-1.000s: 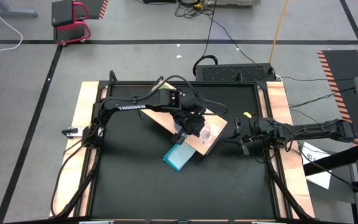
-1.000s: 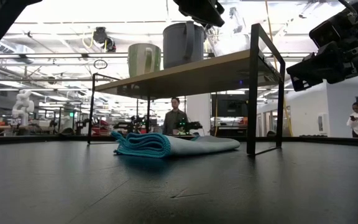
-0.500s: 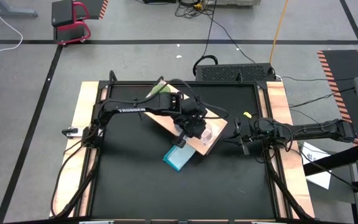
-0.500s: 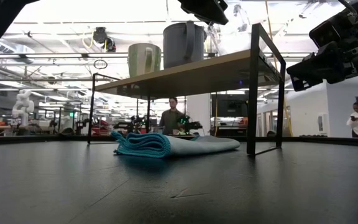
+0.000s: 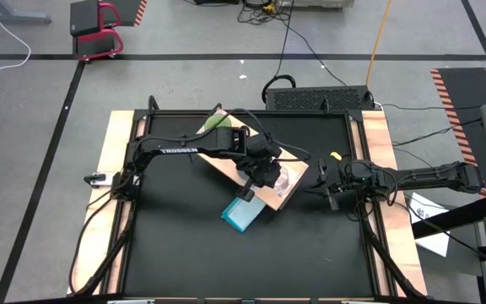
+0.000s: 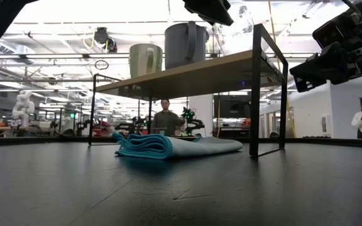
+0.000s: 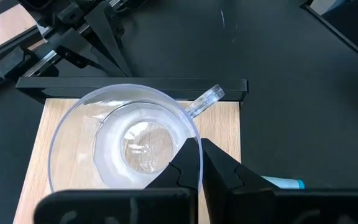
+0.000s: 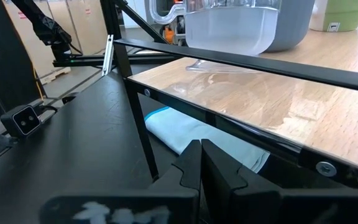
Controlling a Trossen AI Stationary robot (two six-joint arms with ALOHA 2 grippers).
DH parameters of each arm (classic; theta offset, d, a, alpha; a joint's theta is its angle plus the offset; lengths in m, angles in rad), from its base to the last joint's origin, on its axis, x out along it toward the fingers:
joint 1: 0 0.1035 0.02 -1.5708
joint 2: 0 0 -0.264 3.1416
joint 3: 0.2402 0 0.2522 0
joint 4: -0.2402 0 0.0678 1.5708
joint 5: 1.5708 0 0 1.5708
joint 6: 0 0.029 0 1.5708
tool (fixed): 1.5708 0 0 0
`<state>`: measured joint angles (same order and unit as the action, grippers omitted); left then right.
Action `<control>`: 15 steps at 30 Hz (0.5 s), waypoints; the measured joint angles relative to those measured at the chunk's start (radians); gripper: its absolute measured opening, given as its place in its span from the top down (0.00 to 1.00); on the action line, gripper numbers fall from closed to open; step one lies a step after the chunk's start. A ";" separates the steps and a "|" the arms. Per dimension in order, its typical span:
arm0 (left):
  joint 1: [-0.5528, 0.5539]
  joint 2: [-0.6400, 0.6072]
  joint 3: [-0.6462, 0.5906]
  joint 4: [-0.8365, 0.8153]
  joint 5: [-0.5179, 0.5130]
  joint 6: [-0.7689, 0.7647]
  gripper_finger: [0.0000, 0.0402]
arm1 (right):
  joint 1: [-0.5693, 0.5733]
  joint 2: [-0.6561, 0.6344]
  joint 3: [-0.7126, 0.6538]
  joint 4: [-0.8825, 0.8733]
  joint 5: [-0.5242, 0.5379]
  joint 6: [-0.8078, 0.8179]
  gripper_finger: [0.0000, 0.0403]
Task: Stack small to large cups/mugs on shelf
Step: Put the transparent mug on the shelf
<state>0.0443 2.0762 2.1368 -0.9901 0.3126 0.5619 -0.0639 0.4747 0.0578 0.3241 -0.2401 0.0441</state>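
Observation:
The clear glass cup (image 7: 126, 140) stands upright near the right end of the wooden shelf (image 5: 272, 198), its clear handle (image 7: 204, 99) near my left gripper (image 7: 199, 155), which is shut on its rim. The low view shows the glass cup (image 6: 241, 31) beside the grey-blue mug (image 6: 184, 44), with the lime-green mug (image 6: 145, 61) farther left on the shelf (image 6: 193, 75). The left arm hides the grey-blue mug from above. My right gripper (image 5: 327, 187) waits shut, level with the shelf's right end. My left gripper holds the glass cup by its rim (image 7: 197, 144), on the side near the handle. One finger (image 7: 180, 177) is inside the cup and one (image 7: 229, 174) outside, coming from above and pointing down. The cup is upright; whether its base rests on the shelf I cannot tell.
A folded light-blue cloth (image 5: 243, 214) lies on the black table under the shelf's near edge. The shelf has a thin dark frame and legs (image 6: 254, 94). Wooden side boards edge the table (image 5: 108, 186). People stand in the room beyond.
My left gripper has shifted slightly toward the table's right, staying shut on the glass cup. The cup has moved with it along the shelf toward the right end and now stands more upright than before.

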 joint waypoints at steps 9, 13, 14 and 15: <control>0.000 0.002 -0.002 -0.004 0.000 -0.014 0.91 | 0.000 0.000 0.000 0.000 0.000 -0.003 1.00; 0.000 0.004 -0.002 -0.003 -0.001 -0.014 0.83 | 0.000 0.000 0.000 0.000 0.000 -0.004 1.00; 0.000 0.004 -0.002 -0.003 -0.001 -0.014 0.82 | 0.000 0.000 0.000 0.000 0.000 -0.005 1.00; 0.000 0.004 -0.002 -0.003 -0.001 -0.012 0.80 | 0.000 0.000 0.000 0.000 0.000 -0.006 1.00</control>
<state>0.0444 2.0800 2.1349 -0.9932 0.3118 0.5495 -0.0639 0.4747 0.0580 0.3241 -0.2401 0.0382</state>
